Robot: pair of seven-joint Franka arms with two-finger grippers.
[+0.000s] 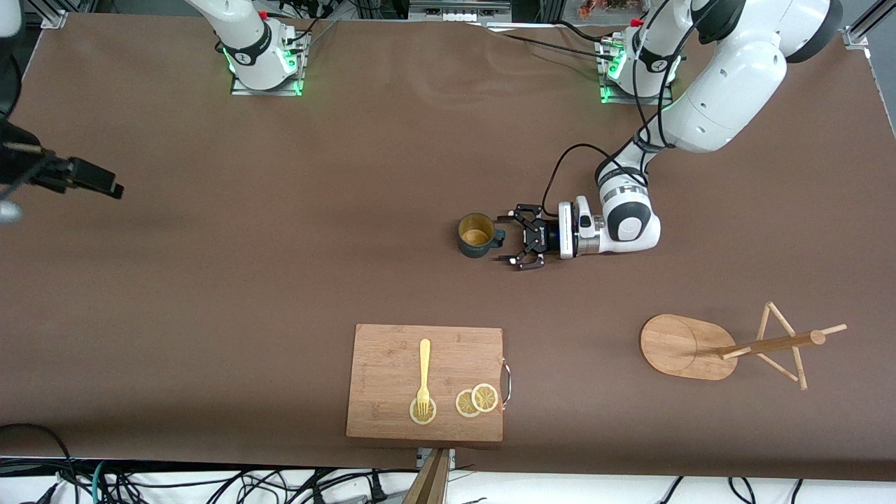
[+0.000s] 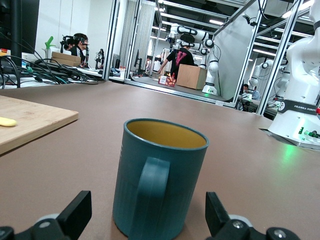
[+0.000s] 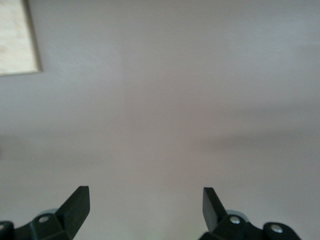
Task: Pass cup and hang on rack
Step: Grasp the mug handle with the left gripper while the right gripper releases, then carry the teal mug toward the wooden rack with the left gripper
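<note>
One cup (image 1: 477, 235) stands just beside left hand (image 1: 512, 241).

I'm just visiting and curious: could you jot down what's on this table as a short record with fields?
cup: upright on the table, handle toward the left gripper
left gripper: open, low beside the cup, not touching it
right gripper: open, waiting over bare table
rack: standing toward the left arm's end, nothing hung
cutting board: holds a fork and lemon slices
</note>
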